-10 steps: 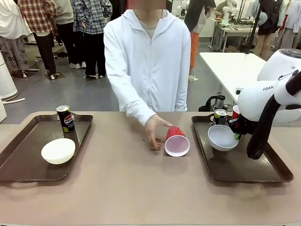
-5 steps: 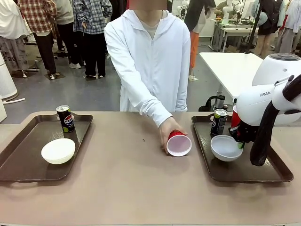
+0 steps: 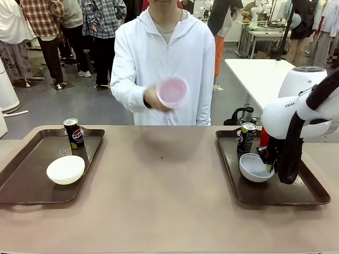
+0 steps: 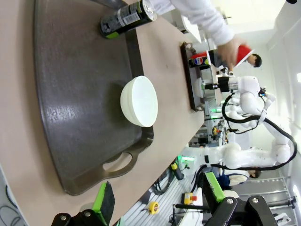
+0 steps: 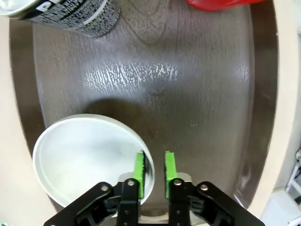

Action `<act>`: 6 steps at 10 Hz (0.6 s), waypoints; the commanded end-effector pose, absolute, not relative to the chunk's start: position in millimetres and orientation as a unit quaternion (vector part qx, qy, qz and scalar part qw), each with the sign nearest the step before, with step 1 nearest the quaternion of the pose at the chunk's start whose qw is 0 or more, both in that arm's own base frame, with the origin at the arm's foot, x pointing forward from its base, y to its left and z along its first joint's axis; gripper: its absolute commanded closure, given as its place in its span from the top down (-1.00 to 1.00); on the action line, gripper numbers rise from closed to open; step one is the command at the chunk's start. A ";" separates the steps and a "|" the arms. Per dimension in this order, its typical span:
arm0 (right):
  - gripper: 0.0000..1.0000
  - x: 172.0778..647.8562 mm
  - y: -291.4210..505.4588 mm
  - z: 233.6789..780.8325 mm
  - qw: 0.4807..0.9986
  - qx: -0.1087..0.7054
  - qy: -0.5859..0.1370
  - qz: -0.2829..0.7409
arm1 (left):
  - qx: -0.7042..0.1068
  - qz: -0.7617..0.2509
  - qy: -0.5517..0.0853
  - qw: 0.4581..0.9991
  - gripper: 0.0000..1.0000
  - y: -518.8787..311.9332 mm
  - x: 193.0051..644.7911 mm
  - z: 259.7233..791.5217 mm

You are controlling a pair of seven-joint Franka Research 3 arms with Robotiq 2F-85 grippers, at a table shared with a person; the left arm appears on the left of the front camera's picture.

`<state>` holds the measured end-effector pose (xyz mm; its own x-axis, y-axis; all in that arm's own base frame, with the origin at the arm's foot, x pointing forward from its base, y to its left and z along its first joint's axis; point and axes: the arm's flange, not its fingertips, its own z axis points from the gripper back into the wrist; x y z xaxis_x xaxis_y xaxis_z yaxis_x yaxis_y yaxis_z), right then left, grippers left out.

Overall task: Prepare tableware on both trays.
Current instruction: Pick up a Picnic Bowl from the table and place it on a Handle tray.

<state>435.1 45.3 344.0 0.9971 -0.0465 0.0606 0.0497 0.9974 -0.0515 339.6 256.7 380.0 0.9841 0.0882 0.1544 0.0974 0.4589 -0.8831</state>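
So, left tray: can at far corner, bowl mid-tray. Left gripper wide open, holding nothing. Person's hand holds red cup up above tabletop. Right tray: can, bowl; right gripper pads straddle bowl rim, wide gap, still opening; releasing it.

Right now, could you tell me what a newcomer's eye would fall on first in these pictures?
The person across the table holds a red cup up at chest height, its white inside facing the camera. On the right tray, the right gripper has its widely parted jaws straddling the rim of a white bowl, beside a Pepsi can.
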 end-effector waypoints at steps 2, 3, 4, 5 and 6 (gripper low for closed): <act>0.87 427.2 46.0 363.5 0.999 -0.027 -0.038 -0.025 | -0.527 0.009 -0.092 0.845 1.00 256.7 340.6 384.2; 1.00 420.7 46.6 376.3 0.999 -0.010 -0.043 -0.020 | -0.527 0.009 -0.092 0.845 1.00 256.7 340.6 384.2; 1.00 412.2 46.3 391.5 0.999 0.006 -0.050 -0.012 | -0.527 0.009 -0.092 0.845 1.00 256.7 340.6 384.2; 1.00 405.1 45.8 404.2 0.998 0.021 -0.053 -0.004 | -0.527 0.009 -0.092 0.845 1.00 256.7 340.6 384.2; 0.53 397.3 44.7 417.5 0.998 0.031 -0.057 0.002 | -0.527 0.009 -0.092 0.845 1.00 256.7 340.6 384.2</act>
